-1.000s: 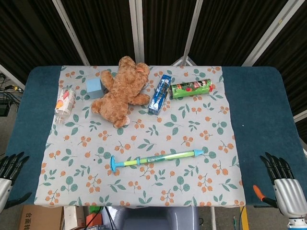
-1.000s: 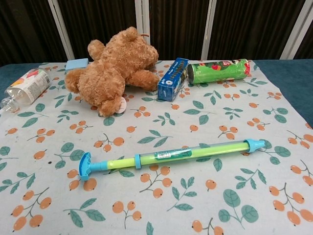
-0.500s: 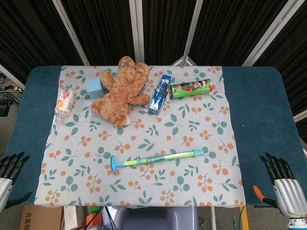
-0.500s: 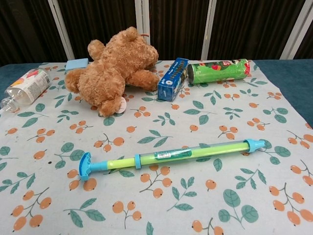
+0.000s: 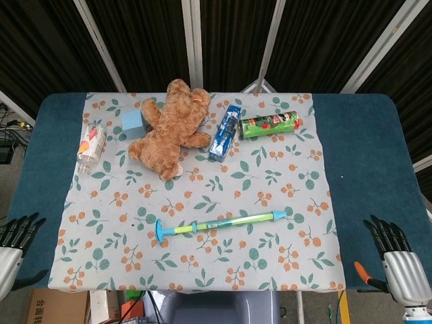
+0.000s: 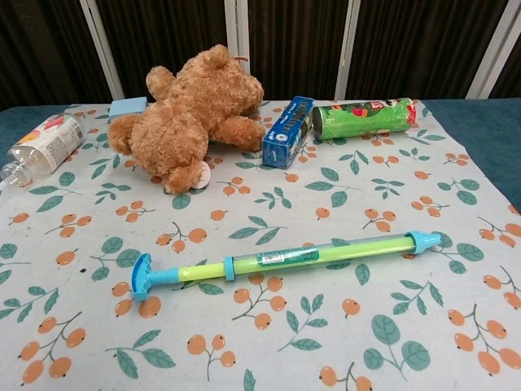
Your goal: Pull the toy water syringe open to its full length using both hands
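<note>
The toy water syringe [image 5: 219, 223] [image 6: 281, 258] lies flat on the flowered cloth near the table's front edge, green barrel with blue ends, its T-handle pointing left. My left hand [image 5: 9, 251] hovers beside the table's front left corner, fingers straight and apart, holding nothing. At the front right corner my right hand [image 5: 397, 260] does the same, far from the syringe. Neither hand shows in the chest view.
At the back lie a brown teddy bear [image 5: 171, 127], a blue box [image 5: 226, 131], a green can [image 5: 268, 125], a light blue block [image 5: 132, 121] and a clear bottle [image 5: 90, 146]. The tip of my right hand's thumb is orange.
My left hand has shifted slightly; the syringe and the other objects have not moved.
</note>
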{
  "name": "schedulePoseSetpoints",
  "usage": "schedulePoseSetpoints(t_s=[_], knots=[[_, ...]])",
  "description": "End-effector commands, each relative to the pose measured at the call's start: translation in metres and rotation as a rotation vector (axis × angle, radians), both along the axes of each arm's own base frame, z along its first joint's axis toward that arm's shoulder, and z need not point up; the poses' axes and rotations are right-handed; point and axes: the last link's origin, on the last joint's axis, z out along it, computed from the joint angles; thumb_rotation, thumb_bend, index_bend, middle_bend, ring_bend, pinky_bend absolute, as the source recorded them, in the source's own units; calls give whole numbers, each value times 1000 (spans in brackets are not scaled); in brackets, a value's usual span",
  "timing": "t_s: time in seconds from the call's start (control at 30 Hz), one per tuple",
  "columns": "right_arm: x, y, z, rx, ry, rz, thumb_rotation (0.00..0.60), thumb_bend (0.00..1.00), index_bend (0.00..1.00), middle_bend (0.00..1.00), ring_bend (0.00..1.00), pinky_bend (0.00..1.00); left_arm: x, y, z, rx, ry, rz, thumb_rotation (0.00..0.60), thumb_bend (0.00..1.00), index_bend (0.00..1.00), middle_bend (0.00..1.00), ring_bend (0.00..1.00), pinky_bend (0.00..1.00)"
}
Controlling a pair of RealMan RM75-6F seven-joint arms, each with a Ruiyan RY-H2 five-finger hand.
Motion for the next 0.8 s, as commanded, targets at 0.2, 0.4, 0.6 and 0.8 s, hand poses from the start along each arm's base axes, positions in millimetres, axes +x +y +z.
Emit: schedulePoseSetpoints(t_s=[0.2,0.4,0.6,0.8], knots=[[0,-1,-1,8,-13,-5,600,334,0,0,0,0,60,58,-27,-83,54,-83,600,206,227,102,0,107],[-1,-1,0,10,-20,-11,600,333,0,0,0,0,91,89,-52,-114,106,-117,600,267,362,159,14,127],[-1,-2,0,13,-26,-16,600,334,0,0,0,0,112,110,-90,-137,145,-113,600,287,399,181,25,140],[-1,-2,0,15,-25,-18,600,334,0,0,0,0,126,116,-124,-185,136,-55,600,288,406,189,37,153]])
